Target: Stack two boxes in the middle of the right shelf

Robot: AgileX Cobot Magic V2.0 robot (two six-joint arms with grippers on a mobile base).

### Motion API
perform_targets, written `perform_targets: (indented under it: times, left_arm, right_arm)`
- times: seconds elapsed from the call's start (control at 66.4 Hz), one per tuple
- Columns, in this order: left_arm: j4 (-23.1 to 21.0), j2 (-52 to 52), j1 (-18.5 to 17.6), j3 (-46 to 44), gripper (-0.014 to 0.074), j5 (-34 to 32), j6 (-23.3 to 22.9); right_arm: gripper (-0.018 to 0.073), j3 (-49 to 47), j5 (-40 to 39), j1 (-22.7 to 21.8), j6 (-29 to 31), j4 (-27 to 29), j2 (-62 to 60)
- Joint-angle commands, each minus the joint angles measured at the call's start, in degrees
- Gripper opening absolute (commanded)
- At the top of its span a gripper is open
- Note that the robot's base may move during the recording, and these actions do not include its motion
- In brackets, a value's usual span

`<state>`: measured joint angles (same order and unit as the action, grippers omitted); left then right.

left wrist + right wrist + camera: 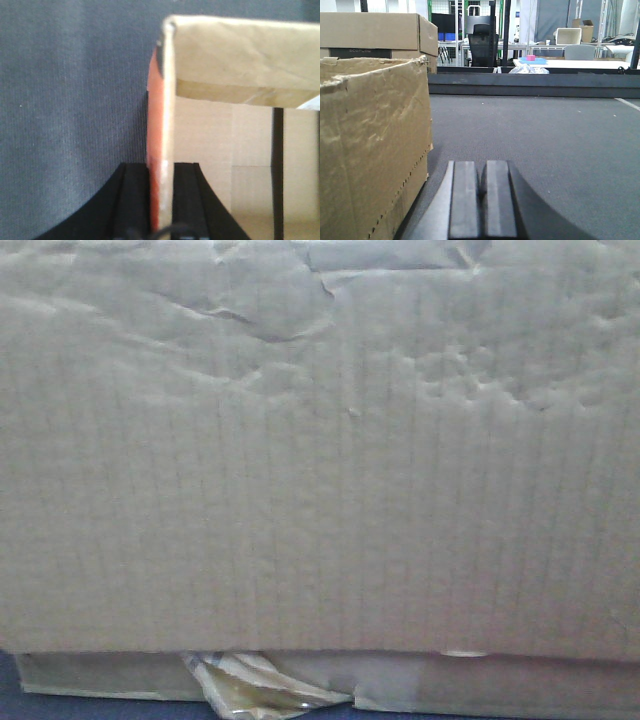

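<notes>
A tan corrugated box point(320, 460) with a creased, dented face fills the front view, with torn yellowish tape point(255, 690) along its lower edge. My left gripper point(161, 167) is shut on an upright wall of a box point(167, 100). One finger is inside the box and the other is outside, against the wall's orange-red side. A folded flap point(240, 55) crosses the open inside. My right gripper point(481, 167) is shut with nothing in it, low over the dark grey surface. It is just right of a worn box point(370, 140) and not touching it. The shelf is out of view.
A dark grey matted surface point(545, 130) stretches ahead of the right gripper to a raised dark ledge point(530, 82). Another cardboard box point(375, 32) stands behind the worn one. Far back are a black office chair point(482, 42), tables and metal racks.
</notes>
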<state>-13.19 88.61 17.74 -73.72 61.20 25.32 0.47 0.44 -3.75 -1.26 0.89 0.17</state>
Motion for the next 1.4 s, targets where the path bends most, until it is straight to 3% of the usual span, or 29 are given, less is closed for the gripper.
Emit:
perform_targets:
  times: [0.0, 0.136, 0.241, 0.362, 0.452, 0.618, 0.784, 0.965, 1.145, 1.386]
  left_arm:
    - [-2.3, -0.4, -0.3, -1.7, -0.0111, 1.3, 0.0]
    - [-0.9, -1.6, -0.3, -8.7, -0.0111, 3.8, -1.5]
    - [3.8, -3.1, -0.3, -17.4, -0.0111, 4.0, -8.5]
    - [4.5, -3.7, -0.5, -27.6, -0.0111, 4.5, -14.8]
    - [6.2, -3.7, -3.0, -36.0, -0.0111, 7.1, -18.2]
    - [16.5, -3.7, -14.2, -46.1, -0.0111, 8.8, -29.9]
    - [25.3, -3.6, -31.5, -47.8, -0.0111, 8.8, -41.1]
    - [33.1, -1.7, -47.1, -46.1, -0.0111, 8.8, -53.3]
    - [33.7, 1.7, -53.5, -41.0, -0.0111, 8.8, -57.2]
    - [28.7, 5.1, -54.0, -30.5, -0.0111, 8.8, -60.4]
  right_arm:
    - [-0.0162, -0.5, -1.4, -0.1, 0.2, -0.2, -0.2]
    - [-0.0162, -0.5, -1.4, -0.1, 0.2, -0.2, -0.2]
    - [-0.0162, -0.5, -1.4, -0.1, 0.2, -0.2, -0.2]
    - [-0.0162, -0.5, -1.4, -0.1, 0.2, -0.2, -0.2]
    - [-0.0162, -0.5, -1.4, -0.1, 0.2, -0.2, -0.2]
    - [-0.0162, -0.5, -1.4, -0.1, 0.2, -0.2, -0.2]
    - [-0.0162, -0.5, -1.4, -0.1, 0.2, -0.2, -0.2]
    - [-0.0162, -0.5, -1.4, -0.1, 0.2, -0.2, -0.2]
    - [-0.0162, -0.5, -1.4, -0.1, 0.2, -0.2, -0.2]
    - [-0.0162, -0.5, -1.4, -0.1, 0.2, -0.2, -0.2]
